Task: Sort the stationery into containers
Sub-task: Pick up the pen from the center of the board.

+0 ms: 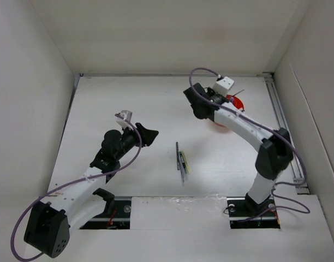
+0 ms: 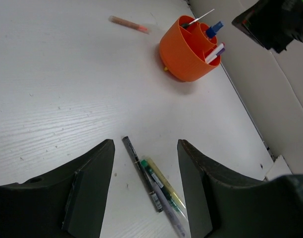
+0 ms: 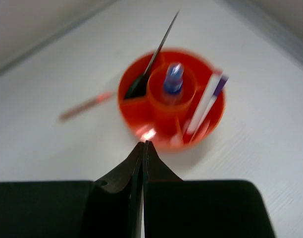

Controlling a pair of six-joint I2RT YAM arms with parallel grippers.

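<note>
Overhead and both wrist views share the holder (image 2: 183, 57).

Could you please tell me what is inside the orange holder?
The orange holder has a blue-capped bottle in its inner ring, white and purple pens in one outer compartment, a dark-handled tool with a thin metal shaft in another. Lower ends are hidden.

Left arm (image 1: 90, 183) angled forward and right; left gripper (image 2: 145, 148) jaws spread wide. Right arm (image 1: 249, 131) bent at elbow, reaching forward-left; right gripper (image 3: 143, 147) jaws pressed together.
</note>
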